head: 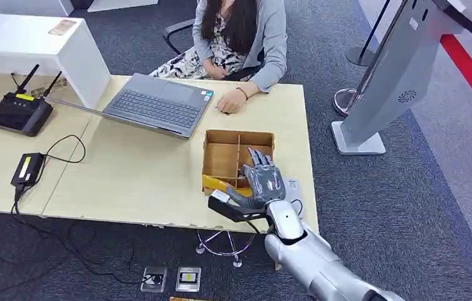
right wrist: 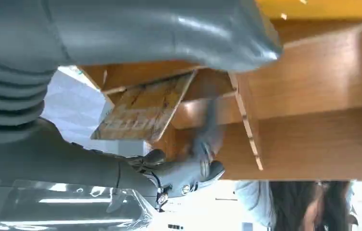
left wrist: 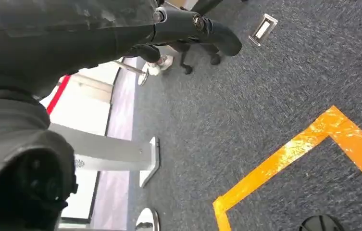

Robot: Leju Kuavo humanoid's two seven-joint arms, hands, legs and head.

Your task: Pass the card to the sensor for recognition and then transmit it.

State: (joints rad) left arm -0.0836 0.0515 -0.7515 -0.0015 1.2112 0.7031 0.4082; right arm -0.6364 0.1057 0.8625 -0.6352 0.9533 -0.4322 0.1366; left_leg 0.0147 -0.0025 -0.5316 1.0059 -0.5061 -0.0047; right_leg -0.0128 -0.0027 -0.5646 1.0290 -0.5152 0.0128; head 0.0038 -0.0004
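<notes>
Wooden divided tray (head: 220, 137) sits near the table's (head: 139, 175) right edge as the robot's right hand (head: 262, 179) hovers over its near compartments, fingers spread and holding nothing. A flat card (right wrist: 143, 108), seemingly propped aslant, rests inside. A seated person (head: 239, 37) faces a laptop (head: 155, 103).

A dark blue-grey carpet (head: 402, 213) covers the floor. On it stands a pale wooden surface (head: 133, 175), with a white cabinet (head: 32, 44) at its far left corner. A person sits on an office chair (head: 180, 31) at the far edge. Beyond the right edge stands a grey kiosk stand (head: 390, 81), with a red stripe (head: 471, 69) past it. Orange tape (left wrist: 313, 144) marks the carpet.
</notes>
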